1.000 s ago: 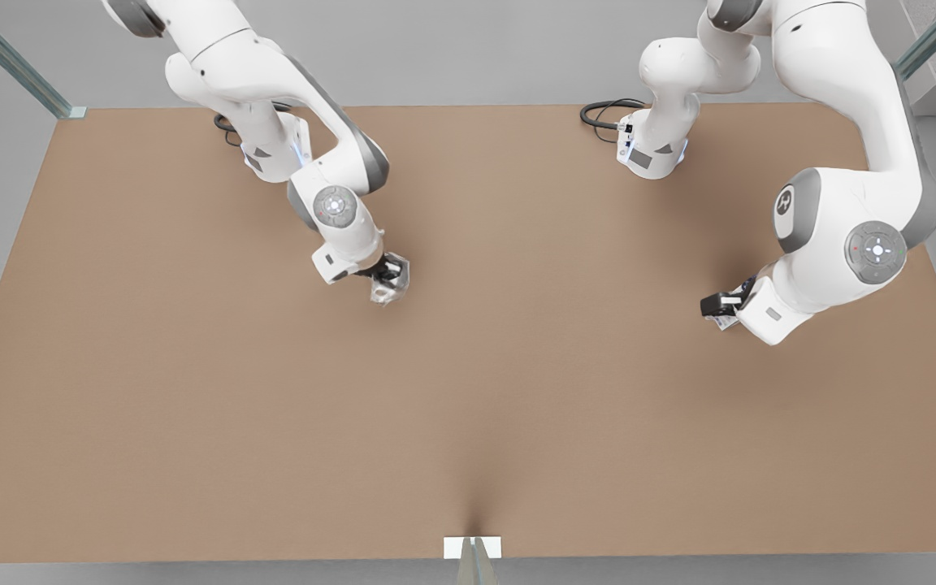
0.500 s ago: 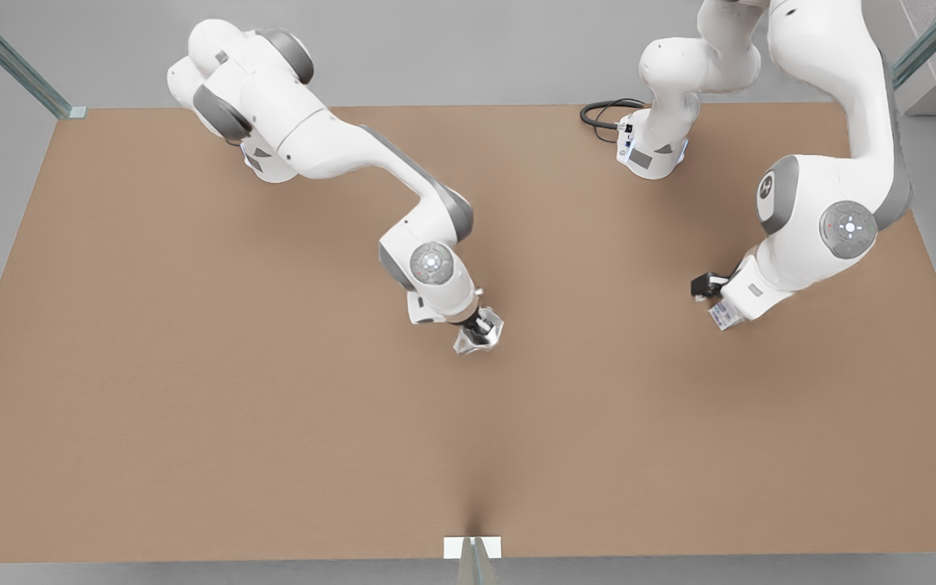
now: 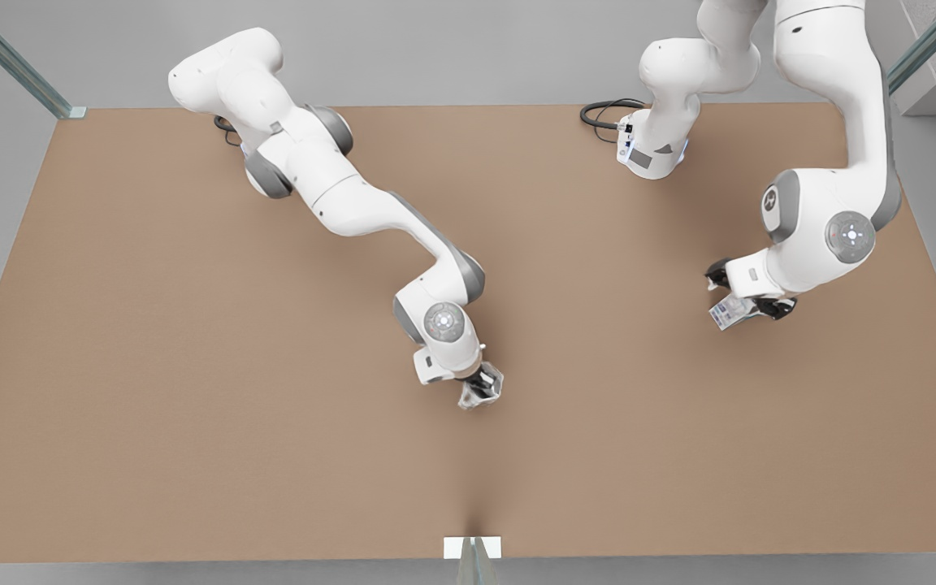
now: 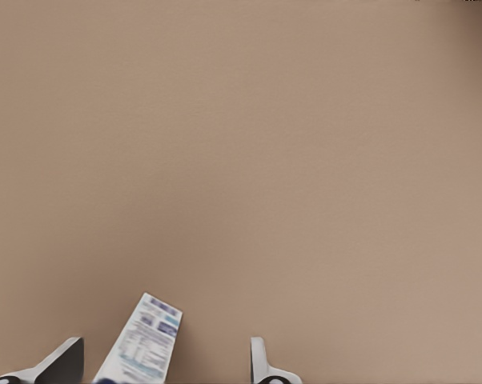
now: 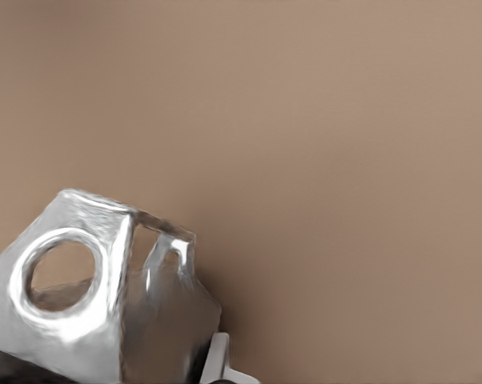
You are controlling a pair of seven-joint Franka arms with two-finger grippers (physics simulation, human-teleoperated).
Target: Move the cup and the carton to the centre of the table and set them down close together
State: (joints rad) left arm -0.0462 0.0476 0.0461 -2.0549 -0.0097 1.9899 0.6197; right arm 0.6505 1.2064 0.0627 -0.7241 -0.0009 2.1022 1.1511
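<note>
Your right hand (image 3: 480, 385) grasps cup (image 3: 484, 390) near bench (image 3: 192, 366) centre; your left hand (image 3: 748, 302), fingers spread apart, straddles carton (image 3: 728, 313) toward front view's right, well apart from cup

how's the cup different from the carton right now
The cup is shiny grey and faceted; the carton is a white box with blue print. The cup is near the table's centre, clamped by the right gripper; the carton is far off, between the open left gripper's fingers.
</note>
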